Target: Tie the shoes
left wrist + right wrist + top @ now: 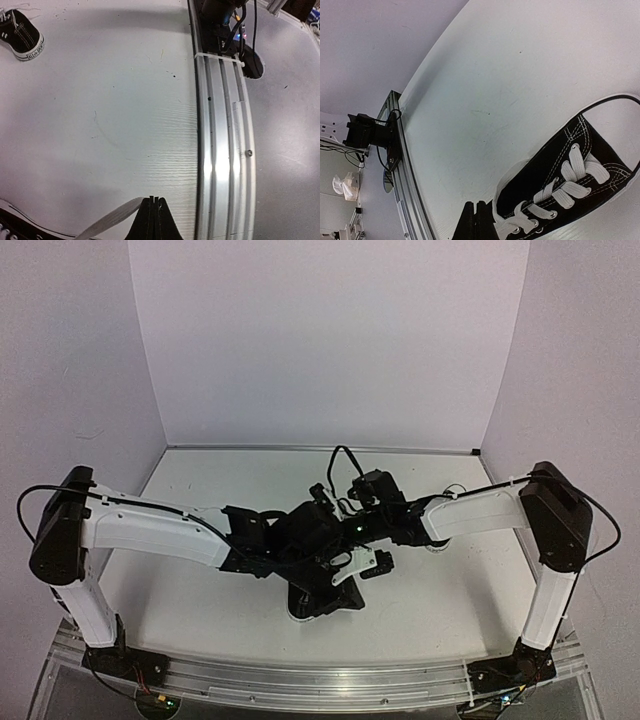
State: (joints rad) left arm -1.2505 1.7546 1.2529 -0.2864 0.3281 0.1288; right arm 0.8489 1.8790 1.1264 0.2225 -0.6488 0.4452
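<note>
One black canvas shoe (322, 602) with a white sole lies at the table's middle, under both wrists. My left gripper (154, 198) is shut on a flat white lace (107, 219) that runs left and down to that shoe (12, 226). In the top view the left gripper (316, 562) is over the shoe. My right gripper (479, 202) is shut, its tips just left of the shoe's ankle end (555, 165), beside the white crossed laces (565, 192). No lace shows between its tips. In the top view the right gripper (346, 570) is close to the left one. The second shoe (21, 34) lies apart.
The aluminium rail (225, 150) runs along the table's near edge, close to the left gripper's tips. The right arm's base (225, 20) and the left arm's base (370, 135) are bolted to it. White walls (320, 340) close the back and sides.
</note>
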